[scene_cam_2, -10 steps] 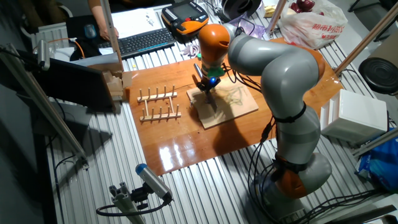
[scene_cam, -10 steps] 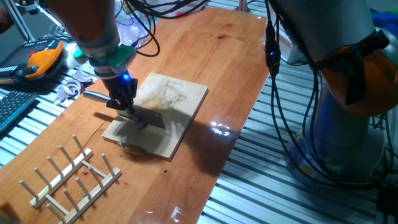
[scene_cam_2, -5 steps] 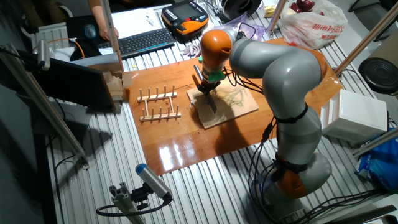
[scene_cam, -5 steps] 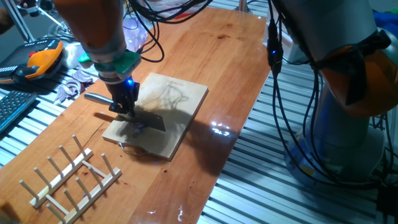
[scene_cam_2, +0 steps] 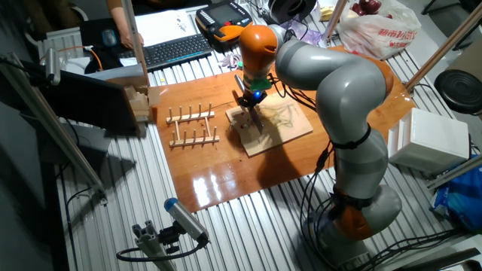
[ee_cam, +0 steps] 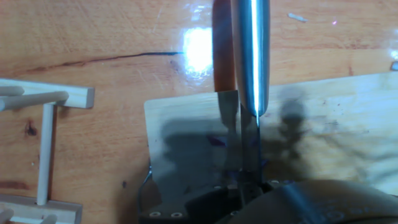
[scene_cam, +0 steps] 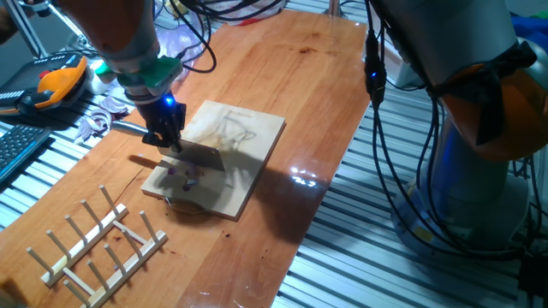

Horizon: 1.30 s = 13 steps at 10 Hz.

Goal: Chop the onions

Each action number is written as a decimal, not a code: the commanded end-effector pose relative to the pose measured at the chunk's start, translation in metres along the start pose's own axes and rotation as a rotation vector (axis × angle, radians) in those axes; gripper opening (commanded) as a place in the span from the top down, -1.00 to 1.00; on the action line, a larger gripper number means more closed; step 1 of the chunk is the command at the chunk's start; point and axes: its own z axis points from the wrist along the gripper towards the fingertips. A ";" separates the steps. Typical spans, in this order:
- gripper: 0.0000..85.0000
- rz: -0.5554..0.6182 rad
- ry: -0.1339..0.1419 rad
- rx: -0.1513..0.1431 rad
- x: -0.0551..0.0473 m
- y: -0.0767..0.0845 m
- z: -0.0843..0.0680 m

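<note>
Tiny purple-and-white diced onion bits (scene_cam: pixel 185 174) lie on the near-left part of the wooden cutting board (scene_cam: pixel 248 145). My gripper (scene_cam: pixel 164 141) is shut on the top of a knife (scene_cam: pixel 202 156) blade near its metal handle and holds the blade just above the bits. In the other fixed view the gripper (scene_cam_2: pixel 250 104) stands over the board (scene_cam_2: pixel 285 124), and the bits show as tiny specks. In the hand view the knife handle (ee_cam: pixel 250 56) runs up the frame, the blade shows edge-on, and purple bits (ee_cam: pixel 217 140) lie on the board (ee_cam: pixel 336 124) left of the blade.
A wooden peg rack (scene_cam: pixel 98 244) lies near the board's left front; it also shows in the other fixed view (scene_cam_2: pixel 192 126) and the hand view (ee_cam: pixel 43 112). An orange teach pendant (scene_cam: pixel 56 81) and cables lie at the left. A plastic bag (scene_cam_2: pixel 376 26) sits at the back.
The gripper has lifted the knife a little. The diced bits, earlier under the blade, now show on the board.
</note>
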 end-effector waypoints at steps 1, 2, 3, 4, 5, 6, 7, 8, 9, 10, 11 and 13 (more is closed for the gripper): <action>1.00 -0.004 -0.002 0.000 -0.001 -0.002 0.001; 1.00 -0.013 -0.006 0.001 -0.004 -0.006 0.002; 1.00 -0.022 -0.007 -0.007 -0.008 -0.010 0.003; 1.00 -0.026 -0.007 -0.007 -0.009 -0.012 0.003; 1.00 -0.026 -0.005 -0.010 -0.009 -0.012 0.004; 1.00 -0.025 -0.002 -0.015 -0.008 -0.011 0.004; 1.00 -0.021 -0.002 -0.016 -0.007 -0.010 0.005; 1.00 -0.017 -0.005 -0.016 -0.005 -0.010 0.007; 1.00 -0.016 -0.013 -0.016 -0.003 -0.010 0.010; 1.00 -0.016 -0.021 -0.020 -0.001 -0.011 0.015; 1.00 -0.012 -0.029 -0.023 0.001 -0.009 0.018; 1.00 -0.001 -0.038 -0.028 0.002 -0.008 0.020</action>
